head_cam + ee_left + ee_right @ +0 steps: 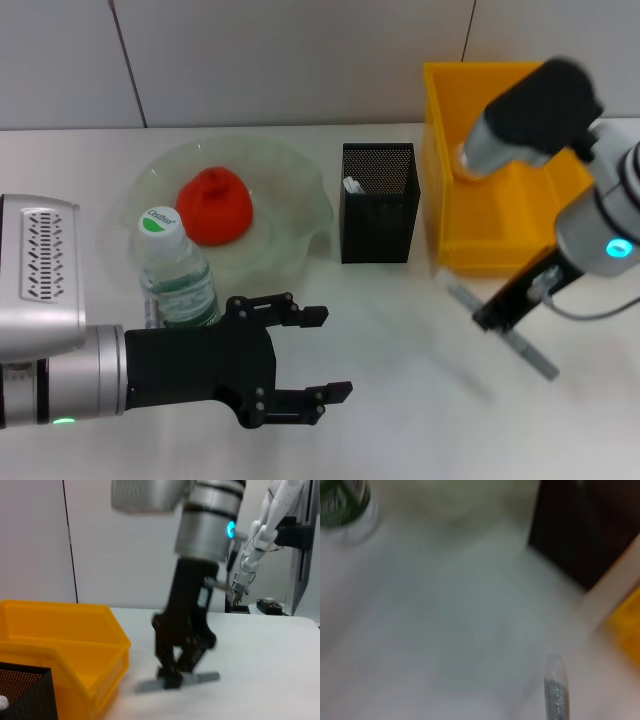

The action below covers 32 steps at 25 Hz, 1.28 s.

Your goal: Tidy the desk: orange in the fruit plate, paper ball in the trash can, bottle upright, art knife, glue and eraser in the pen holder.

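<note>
1. Head view: the right gripper [500, 312] is hanging over the right part of the desk [400, 330], just in front of the yellow bin [500, 190], with its jaws clamped on the art knife [505, 335].
2. The art knife is sitting crosswise in the jaws, both grey ends sticking out. The left wrist view is showing the same grip [172, 675], with the art knife [200, 678] roughly level and close above the desk [260, 670]; cannot tell if it is touching.
3. The left gripper [325, 352] is hovering near the front edge of the desk, fingers spread wide, holding nothing.
4. The bottle [175, 280] is standing upright just behind the left gripper, at the front rim of the fruit plate [290, 230].
5. The orange [215, 205] is sitting in the fruit plate, which is lying in the rear-left part of the desk.
6. The pen holder [378, 205], black mesh, is standing between the fruit plate and the yellow bin, near the rear edge; a small white item is showing inside it, too small to identify.
7. The right wrist view is blurred: one end of the art knife [556, 695] over the desk, the bottle [345, 505] at one corner, the dark pen holder [580, 530] and a bit of the yellow bin [625, 625] beyond.
</note>
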Motion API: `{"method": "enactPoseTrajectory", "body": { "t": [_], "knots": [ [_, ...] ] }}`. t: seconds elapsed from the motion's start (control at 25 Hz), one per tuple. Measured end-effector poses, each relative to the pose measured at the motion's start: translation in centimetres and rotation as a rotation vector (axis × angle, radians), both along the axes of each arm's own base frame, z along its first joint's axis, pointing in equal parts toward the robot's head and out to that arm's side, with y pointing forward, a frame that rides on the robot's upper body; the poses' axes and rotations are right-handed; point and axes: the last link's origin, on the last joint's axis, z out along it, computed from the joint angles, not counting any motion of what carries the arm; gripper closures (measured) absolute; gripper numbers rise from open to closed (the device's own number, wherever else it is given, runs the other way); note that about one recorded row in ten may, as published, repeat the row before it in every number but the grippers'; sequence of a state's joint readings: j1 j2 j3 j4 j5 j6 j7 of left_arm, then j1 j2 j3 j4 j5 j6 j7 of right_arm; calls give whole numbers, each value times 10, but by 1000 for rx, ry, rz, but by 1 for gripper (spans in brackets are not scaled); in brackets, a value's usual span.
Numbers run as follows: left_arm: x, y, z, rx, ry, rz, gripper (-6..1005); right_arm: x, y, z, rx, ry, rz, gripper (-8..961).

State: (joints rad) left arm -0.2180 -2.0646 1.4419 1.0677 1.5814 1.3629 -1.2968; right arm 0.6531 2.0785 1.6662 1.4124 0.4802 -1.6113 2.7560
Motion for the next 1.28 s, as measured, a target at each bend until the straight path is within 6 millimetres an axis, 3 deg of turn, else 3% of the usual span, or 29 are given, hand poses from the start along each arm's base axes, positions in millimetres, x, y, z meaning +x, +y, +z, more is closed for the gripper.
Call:
{"method": "enactPoseTrajectory", "body": {
  "t": [0.28, 0.48, 1.0, 1.28],
  "knots": [
    [1, -1, -2, -6, 0, -3, 210, -28, 10, 42, 159, 68, 126, 815],
    [2, -1, -3, -10, 0, -7, 209, -42, 19, 56, 254, 114, 245, 814],
    [2, -1, -4, -18, -1, -8, 209, -58, 47, 57, 384, 261, 471, 820],
    [3, -1, -5, -18, -1, -9, 209, -54, 62, 43, 411, 372, 557, 819]
  ]
}}
